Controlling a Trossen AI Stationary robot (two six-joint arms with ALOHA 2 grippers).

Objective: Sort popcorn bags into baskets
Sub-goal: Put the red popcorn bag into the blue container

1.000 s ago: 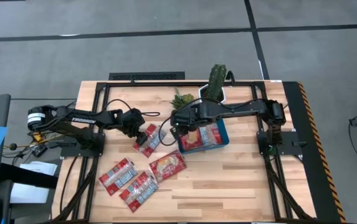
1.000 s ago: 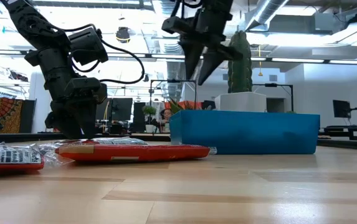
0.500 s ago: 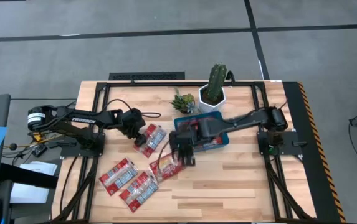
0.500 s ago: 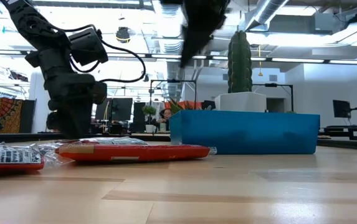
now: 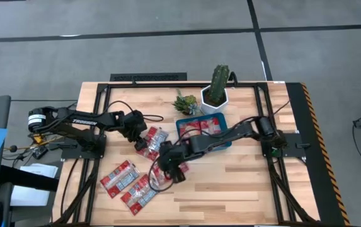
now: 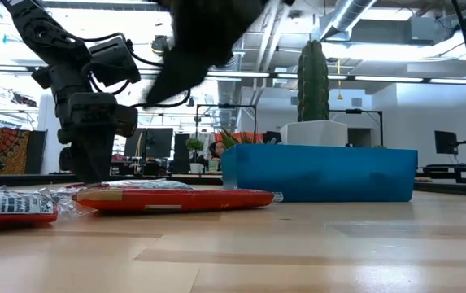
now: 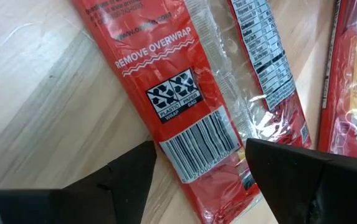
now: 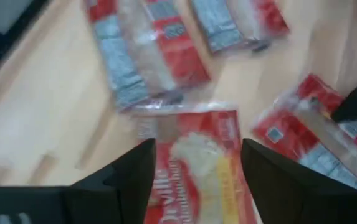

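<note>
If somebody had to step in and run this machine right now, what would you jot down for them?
Left hand: open, low over a bag near the table's middle, not gripping.
Right hand: open, reaching over a loose bag in front of the tray, nothing held.
Tray: already has some bags in it.
Left to do: about four bags lie on the wood, one by the left hand, one under the right hand and two nearer the front. Cactus pot stands behind the tray; leave it.

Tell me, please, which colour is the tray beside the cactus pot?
The tray is teal-blue, plain without pattern; the low view shows its side wall best.
</note>
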